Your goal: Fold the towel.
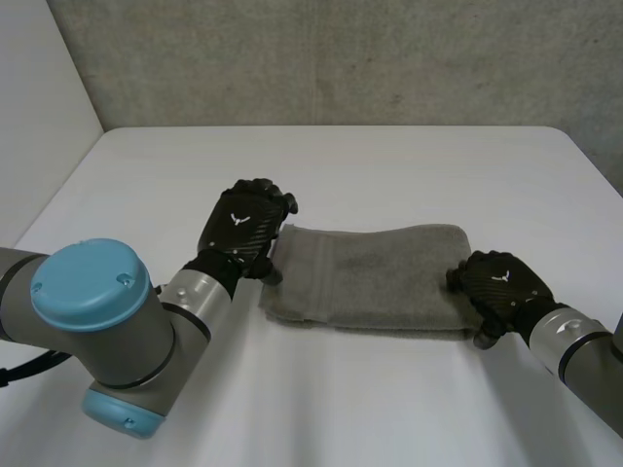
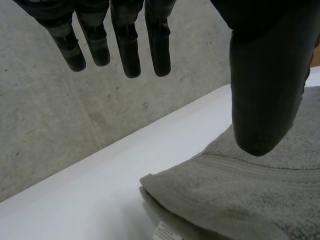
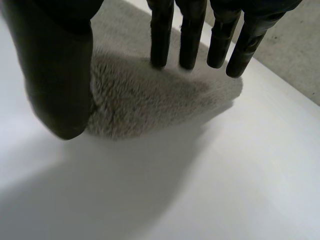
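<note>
- Holding my left hand (image 1: 243, 226) at the left end of the grey towel (image 1: 375, 277), I have its back turned up and the towel's short edge just beside it.
- The towel lies flat near the middle of the white table (image 1: 389, 165) as a long folded strip running from one of my hands to the other.
- In my left wrist view my fingers (image 2: 129, 45) are straight and spread, raised off the table and pointing toward the concrete wall (image 2: 45, 120); they hold nothing.
- My left thumb (image 2: 265, 90) hangs over the towel's near corner. I cannot tell whether it touches the cloth.
- At that corner the layers sit stacked, with a small white label (image 2: 165, 232) peeking out from the lower edge.
- My right hand (image 1: 498, 287) is at the towel's right end, where the cloth turns in a rounded fold.
- In my right wrist view my fingers (image 3: 161, 35) are straight with their tips at the top of that fold, touching it or nearly so.
- My right thumb (image 3: 57, 85) sits beside the fold's edge, just off the cloth, so this hand is relaxed and has nothing pinched.
- My two hands are well apart, with the length of the towel between them.
</note>
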Controlling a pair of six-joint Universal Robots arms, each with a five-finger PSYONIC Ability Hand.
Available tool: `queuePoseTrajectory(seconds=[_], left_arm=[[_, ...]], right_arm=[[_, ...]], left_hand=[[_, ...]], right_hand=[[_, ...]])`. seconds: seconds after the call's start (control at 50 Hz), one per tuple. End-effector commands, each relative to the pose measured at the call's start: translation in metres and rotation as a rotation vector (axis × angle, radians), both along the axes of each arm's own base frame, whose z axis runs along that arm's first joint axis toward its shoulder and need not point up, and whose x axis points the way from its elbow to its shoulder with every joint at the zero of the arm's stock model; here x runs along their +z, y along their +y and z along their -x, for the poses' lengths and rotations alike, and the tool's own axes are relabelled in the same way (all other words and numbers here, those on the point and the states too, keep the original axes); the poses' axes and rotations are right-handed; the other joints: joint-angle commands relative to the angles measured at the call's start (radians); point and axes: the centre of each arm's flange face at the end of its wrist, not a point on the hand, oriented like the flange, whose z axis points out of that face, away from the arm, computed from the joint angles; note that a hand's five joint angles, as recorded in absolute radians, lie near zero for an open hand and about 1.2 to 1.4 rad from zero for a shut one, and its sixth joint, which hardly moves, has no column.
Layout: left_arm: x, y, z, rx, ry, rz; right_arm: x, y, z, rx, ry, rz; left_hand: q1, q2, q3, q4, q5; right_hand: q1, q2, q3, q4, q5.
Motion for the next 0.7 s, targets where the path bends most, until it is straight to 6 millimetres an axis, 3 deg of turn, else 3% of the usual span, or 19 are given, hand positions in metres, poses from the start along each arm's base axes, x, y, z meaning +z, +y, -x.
queuePoseTrajectory(seconds=[0.02,0.04,0.06,0.14,0.18,0.2,0.24,0.26,0.3,0.32,0.34,0.36,0.4,0.42,0.46,0.52,0.56,0.7], left_arm=[[-0.004,0.001,-0.003,0.014,-0.007,-0.014],[-0.005,0.001,-0.003,0.016,-0.008,-0.016],[-0.005,0.001,-0.003,0.016,-0.008,-0.016],[-0.006,0.002,-0.003,0.017,-0.009,-0.020],[-0.005,0.002,-0.004,0.017,-0.008,-0.019],[-0.004,0.001,-0.004,0.019,-0.006,-0.015],[-0.004,0.000,-0.004,0.022,-0.007,-0.014],[-0.004,0.000,-0.005,0.028,-0.007,-0.014],[-0.004,0.000,-0.005,0.028,-0.007,-0.014],[-0.003,-0.001,-0.006,0.042,-0.005,-0.012],[-0.002,-0.003,-0.007,0.060,-0.003,-0.008],[-0.002,-0.003,-0.007,0.060,-0.003,-0.008],[-0.002,-0.007,-0.011,0.094,-0.004,-0.007],[-0.002,-0.007,-0.011,0.094,-0.004,-0.007],[-0.001,-0.008,-0.013,0.105,-0.004,-0.007],[-0.001,-0.010,-0.016,0.123,-0.002,-0.007],[-0.002,-0.014,-0.021,0.152,-0.005,-0.010],[0.000,-0.021,-0.034,0.218,-0.006,-0.008]], right_arm=[[-0.009,-0.007,0.003,0.026,0.065,0.029],[-0.009,-0.007,0.003,0.026,0.065,0.030],[-0.007,-0.011,0.005,0.029,0.084,0.049],[0.005,-0.020,0.006,0.054,0.132,0.120],[0.028,-0.029,0.000,0.087,0.155,0.217],[0.028,-0.029,0.000,0.087,0.155,0.218],[0.055,-0.035,-0.011,0.118,0.147,0.301],[0.055,-0.035,-0.011,0.118,0.146,0.302],[0.076,-0.019,-0.051,0.241,0.107,0.364],[0.076,-0.019,-0.051,0.242,0.107,0.364],[0.083,-0.008,-0.072,0.305,0.086,0.382],[0.083,-0.008,-0.072,0.306,0.085,0.382],[0.069,0.009,-0.108,0.410,0.074,0.351],[0.069,0.009,-0.109,0.410,0.074,0.351],[0.048,0.027,-0.139,0.506,0.080,0.302],[0.037,0.040,-0.153,0.555,0.087,0.277],[0.019,0.064,-0.174,0.628,0.108,0.232],[0.001,0.085,-0.188,0.673,0.115,0.200]], left_hand=[[-0.040,-0.002,-0.042,-0.056,-0.007],[-0.040,-0.002,-0.042,-0.056,-0.007],[-0.040,-0.002,-0.042,-0.056,-0.007],[-0.043,-0.005,-0.042,-0.056,-0.010],[-0.043,-0.005,-0.042,-0.056,-0.010],[-0.043,-0.005,-0.042,-0.056,-0.010],[-0.043,-0.005,-0.042,-0.056,-0.010],[-0.043,-0.005,-0.042,-0.056,-0.010],[-0.043,-0.005,-0.042,-0.056,-0.010],[-0.043,-0.005,-0.042,-0.056,-0.010],[-0.040,-0.002,-0.042,-0.056,-0.007],[-0.040,-0.002,-0.042,-0.056,-0.007],[-0.040,-0.002,-0.042,-0.056,-0.007],[-0.040,-0.002,-0.042,-0.056,-0.007],[-0.043,-0.005,-0.042,-0.056,-0.010],[-0.043,-0.005,-0.042,-0.056,-0.010],[-0.043,-0.005,-0.042,-0.056,-0.010],[-0.040,-0.002,-0.042,-0.056,-0.007]], right_hand=[[0.678,0.666,-0.051,-0.078,0.652],[0.681,0.668,-0.051,-0.078,0.654],[0.871,0.859,-0.051,-0.078,0.845],[0.873,0.860,-0.051,-0.078,0.847],[0.873,0.860,-0.051,-0.078,0.847],[0.873,0.860,-0.051,-0.078,0.847],[0.873,0.860,-0.051,-0.078,0.847],[0.873,0.860,-0.051,-0.078,0.847],[0.873,0.860,-0.051,-0.078,0.847],[0.873,0.860,-0.051,-0.078,0.847],[0.873,0.860,-0.051,-0.078,0.847],[0.873,0.860,-0.051,-0.078,0.847],[0.873,0.860,-0.051,-0.078,0.847],[0.873,0.860,-0.051,-0.078,0.847],[0.873,0.860,-0.051,-0.078,0.847],[0.873,0.860,-0.051,-0.078,0.847],[0.873,0.860,-0.051,-0.078,0.847],[0.873,0.860,-0.051,-0.078,0.847]])
